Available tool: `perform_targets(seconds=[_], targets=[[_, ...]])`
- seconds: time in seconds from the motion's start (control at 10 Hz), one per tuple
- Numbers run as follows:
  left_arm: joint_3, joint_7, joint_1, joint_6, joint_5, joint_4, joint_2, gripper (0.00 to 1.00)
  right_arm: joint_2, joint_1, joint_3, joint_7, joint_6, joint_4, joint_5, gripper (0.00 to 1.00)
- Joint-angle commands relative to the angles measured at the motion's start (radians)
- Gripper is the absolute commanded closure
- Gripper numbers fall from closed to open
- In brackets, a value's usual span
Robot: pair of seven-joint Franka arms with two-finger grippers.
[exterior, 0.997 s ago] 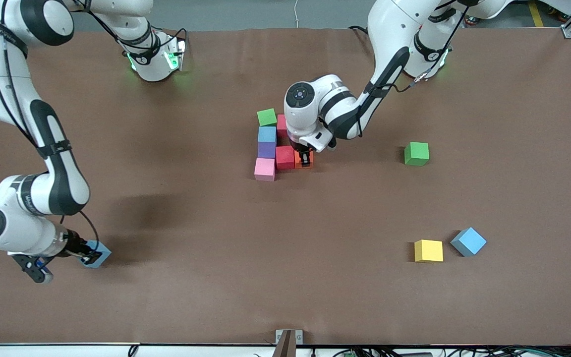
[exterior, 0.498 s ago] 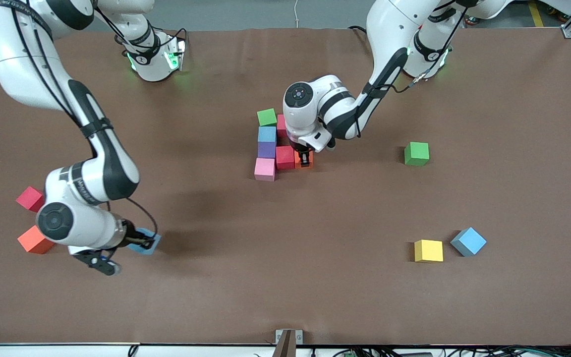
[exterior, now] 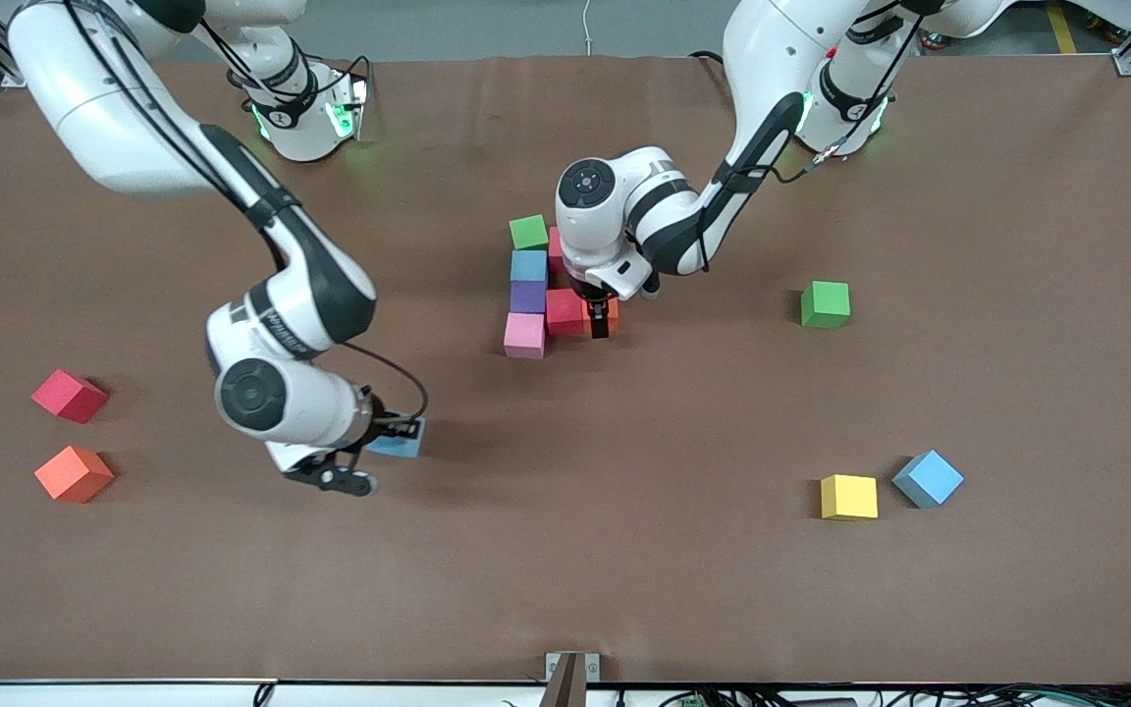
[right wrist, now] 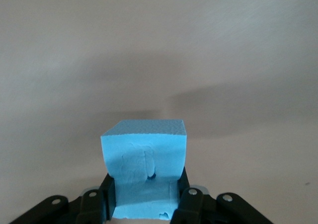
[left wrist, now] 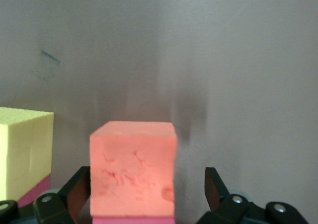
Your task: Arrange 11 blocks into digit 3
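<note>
The partly built digit 3 lies mid-table: green (exterior: 528, 232), light blue (exterior: 529, 265), purple (exterior: 528, 296) and pink (exterior: 524, 335) blocks in a column, with two red blocks (exterior: 564, 312) (exterior: 556, 245) beside it. An orange block (exterior: 610, 312) (left wrist: 133, 169) touches the nearer red one. My left gripper (exterior: 602, 321) (left wrist: 146, 184) stands open around the orange block, with a gap at one finger (left wrist: 212, 189). A yellow block (left wrist: 25, 154) shows only in the left wrist view. My right gripper (exterior: 384, 434) (right wrist: 146, 194) is shut on a light blue block (exterior: 399, 440) (right wrist: 145, 169), in the air over bare table.
Loose blocks lie apart: green (exterior: 825, 303), yellow (exterior: 848, 496) and light blue (exterior: 928, 478) toward the left arm's end, red (exterior: 69, 395) and orange (exterior: 73, 473) toward the right arm's end. The brown table (exterior: 624, 550) has a wide bare strip near the front camera.
My right arm has carried the light blue block from the right arm's end of the table toward the middle. My left gripper has opened and let go of the orange block.
</note>
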State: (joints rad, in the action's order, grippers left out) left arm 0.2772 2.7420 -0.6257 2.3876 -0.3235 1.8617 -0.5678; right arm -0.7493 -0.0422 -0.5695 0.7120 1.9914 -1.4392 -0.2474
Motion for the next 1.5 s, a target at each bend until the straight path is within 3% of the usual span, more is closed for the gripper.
perform_targets(seconds=[0.0, 0.8, 1.4], targets=[[0.005, 0.044, 0.041, -0.079, -0.040, 0.020, 0.094, 0.00, 0.031, 0.059, -0.004, 0.017, 0.038, -0.046, -0.020, 0.83], [0.008, -0.540, 0.398, -0.078, -0.040, 0.027, 0.129, 0.00, 0.028, 0.234, -0.003, 0.148, 0.178, -0.167, -0.021, 0.83], [0.010, -1.023, 0.693, -0.022, -0.035, 0.013, 0.112, 0.00, 0.027, 0.240, 0.010, 0.167, 0.201, -0.173, -0.032, 0.83]])
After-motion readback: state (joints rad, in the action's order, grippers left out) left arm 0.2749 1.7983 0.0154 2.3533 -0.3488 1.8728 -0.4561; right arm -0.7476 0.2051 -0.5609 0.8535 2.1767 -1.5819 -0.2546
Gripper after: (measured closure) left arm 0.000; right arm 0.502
